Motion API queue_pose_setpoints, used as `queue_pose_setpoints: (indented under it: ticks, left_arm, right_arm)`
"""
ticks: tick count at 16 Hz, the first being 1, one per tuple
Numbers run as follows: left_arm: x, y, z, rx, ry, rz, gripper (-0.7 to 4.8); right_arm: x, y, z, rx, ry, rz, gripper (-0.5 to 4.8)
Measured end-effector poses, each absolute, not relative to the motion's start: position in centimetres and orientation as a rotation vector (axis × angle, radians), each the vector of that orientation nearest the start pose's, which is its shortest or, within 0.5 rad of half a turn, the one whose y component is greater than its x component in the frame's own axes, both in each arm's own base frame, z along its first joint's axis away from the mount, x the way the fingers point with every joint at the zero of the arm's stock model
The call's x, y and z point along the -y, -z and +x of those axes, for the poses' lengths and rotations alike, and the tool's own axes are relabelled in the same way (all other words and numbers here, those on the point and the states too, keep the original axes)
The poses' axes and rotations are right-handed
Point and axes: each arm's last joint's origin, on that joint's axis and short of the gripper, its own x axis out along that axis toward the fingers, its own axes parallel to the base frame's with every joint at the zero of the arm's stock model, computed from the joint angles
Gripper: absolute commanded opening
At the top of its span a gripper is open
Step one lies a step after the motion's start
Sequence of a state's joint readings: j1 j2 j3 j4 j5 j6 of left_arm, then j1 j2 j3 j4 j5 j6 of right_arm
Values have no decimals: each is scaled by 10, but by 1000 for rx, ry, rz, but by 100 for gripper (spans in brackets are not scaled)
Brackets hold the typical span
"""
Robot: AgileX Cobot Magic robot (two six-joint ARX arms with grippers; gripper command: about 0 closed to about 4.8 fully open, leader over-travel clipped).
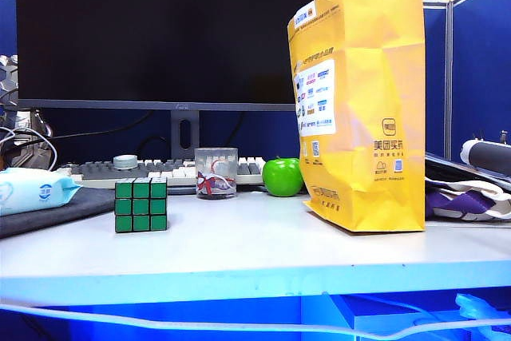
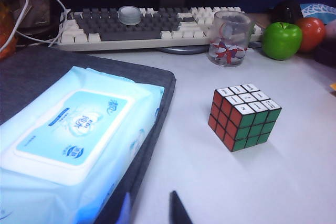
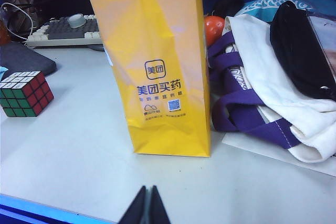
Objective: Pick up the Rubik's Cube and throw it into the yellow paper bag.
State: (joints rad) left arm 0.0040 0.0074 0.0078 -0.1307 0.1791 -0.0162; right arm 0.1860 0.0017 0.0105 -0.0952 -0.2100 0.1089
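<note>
The Rubik's Cube (image 1: 141, 205) stands on the white table left of centre, green face to the exterior camera. In the left wrist view the Rubik's Cube (image 2: 243, 116) shows white, red and green faces. My left gripper (image 2: 150, 211) is well short of it, open, with nothing between its fingers. The yellow paper bag (image 1: 359, 101) stands upright to the right. My right gripper (image 3: 147, 203) is shut and empty, a short way in front of the yellow paper bag (image 3: 152, 61); the cube (image 3: 23, 94) lies off to one side. Neither gripper shows in the exterior view.
A pack of wet wipes (image 2: 73, 140) lies on a dark pad (image 2: 31, 72) beside the cube. Behind are a keyboard (image 2: 157, 22), a glass jar (image 2: 228, 38), a green apple (image 2: 282, 40) and a monitor (image 1: 172, 29). A purple-white cloth bag (image 3: 262, 93) lies by the yellow bag.
</note>
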Motion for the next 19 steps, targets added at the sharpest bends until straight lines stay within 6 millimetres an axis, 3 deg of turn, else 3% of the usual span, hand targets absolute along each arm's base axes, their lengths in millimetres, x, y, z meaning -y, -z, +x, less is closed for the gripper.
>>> queue_pose_setpoints:
  ticks: [1,2,12,14,16,19]
  left_arm:
    - [5,-153,96,-129,174,-28,17]
    - [5,-154,97,-123,174,-27,-6]
    - [5,-155,97,-110,173,-37,-6]
    - [5,-167,97,1,192,-91,-6]
    - [6,-196,92,135,224,-103,-6]
    - [7,-213,98,100,277,-102,-6]
  right_arm:
    - [-24,-158,93,-108,-391,108,-1]
    - [-24,-158,93,-108,-391,108,-1]
    - [-24,-158,93,-109,-391,109,-1]
    - [-24,-158,93,-108,-391,108,-1]
    - [-24,-158,93,-106,-391,115,-1]
    - [-24,-167,94,-30,-396,171,-1]
